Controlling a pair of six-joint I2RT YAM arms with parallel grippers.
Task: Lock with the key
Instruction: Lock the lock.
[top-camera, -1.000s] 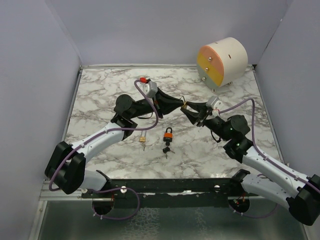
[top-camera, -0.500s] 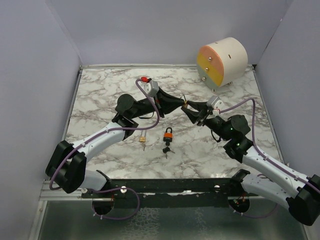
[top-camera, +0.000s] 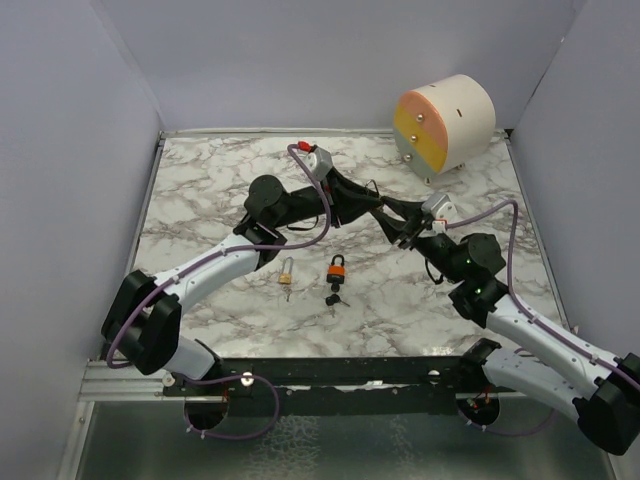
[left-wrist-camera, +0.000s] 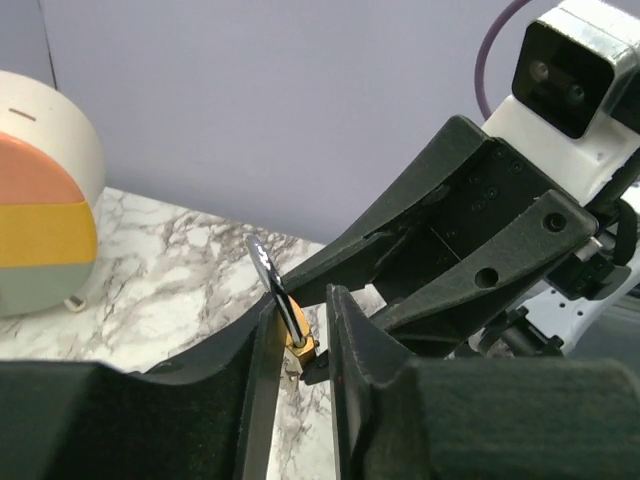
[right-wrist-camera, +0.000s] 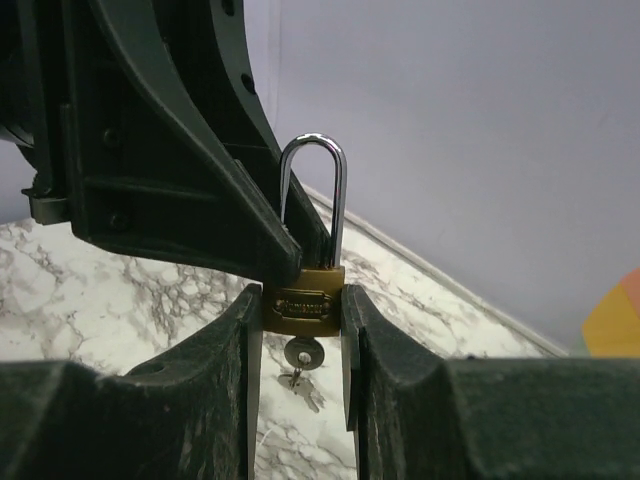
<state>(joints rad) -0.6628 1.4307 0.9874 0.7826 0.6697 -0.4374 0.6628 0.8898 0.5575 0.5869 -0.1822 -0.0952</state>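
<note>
My left fingers stand narrowly apart with the steel shackle between them. It leans on one finger and is not pinched. The brass padlock is held in the air above the middle of the bench, nearer its back edge. My right fingers are clamped on its body, with the key seated underneath. My worry is that an off-centre push on the shackle would twist the lock in that side grip. The loose left hold could also slide off the smooth loop, and a knock might shake the key out.
</note>
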